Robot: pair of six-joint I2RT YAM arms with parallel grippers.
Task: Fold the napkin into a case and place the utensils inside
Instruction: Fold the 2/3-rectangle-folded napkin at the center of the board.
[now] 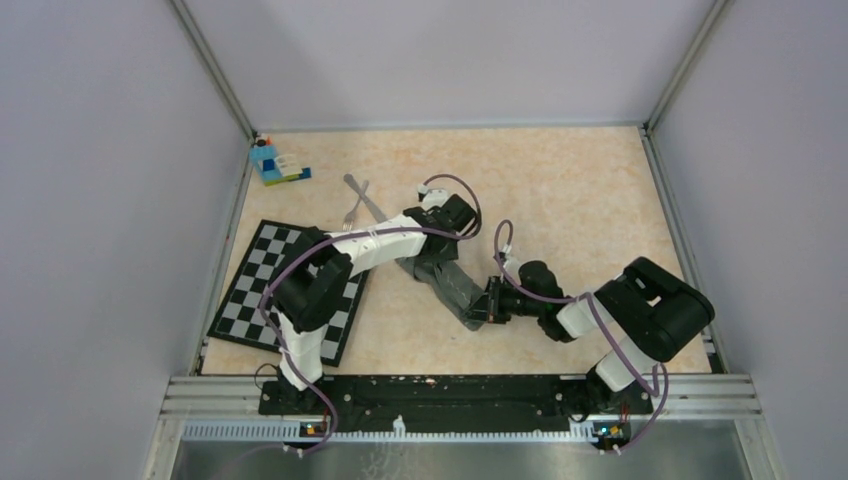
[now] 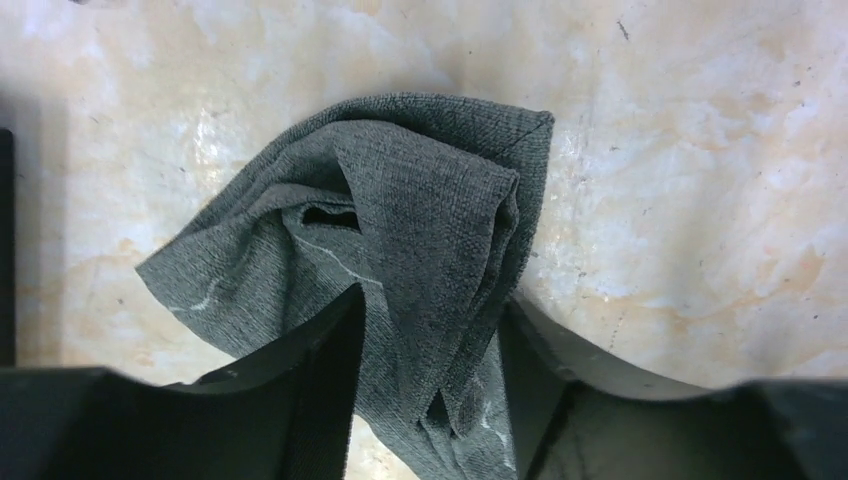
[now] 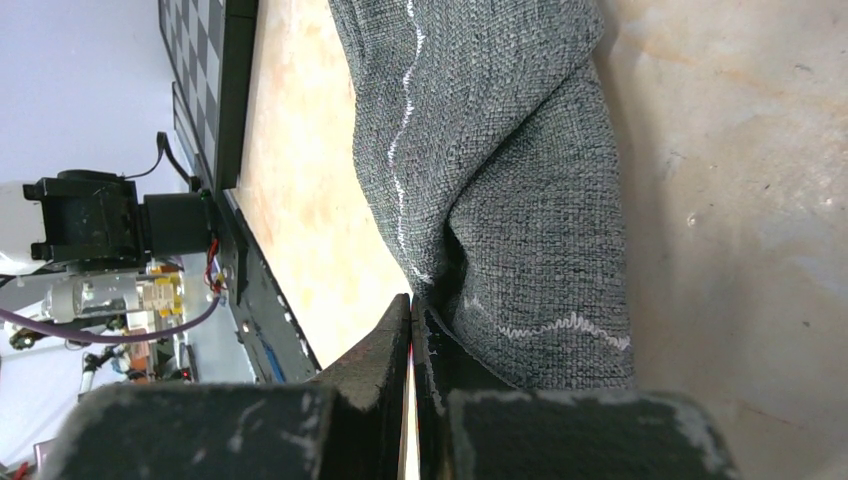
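The dark grey napkin [image 1: 447, 278] lies crumpled as a slanted strip at the table's middle, not a neat case. My left gripper [image 1: 428, 255] comes down on its far end. In the left wrist view its fingers [image 2: 330, 340] are closing around a raised bunch of the napkin [image 2: 420, 200], not yet pressing it. My right gripper [image 1: 488, 300] is at the near end, shut with nothing between its jaws; the napkin [image 3: 510, 150] lies against the outer side of one finger [image 3: 440, 350]. The utensils, a fork [image 1: 352, 213] and a knife [image 1: 368, 202], lie crossed behind the left arm.
A black-and-white checkered mat [image 1: 245, 290] lies at the left under the left arm's elbow, and its edge [image 3: 200, 40] shows in the right wrist view. A blue toy-brick block [image 1: 272, 163] sits in the far left corner. Grey walls close in three sides.
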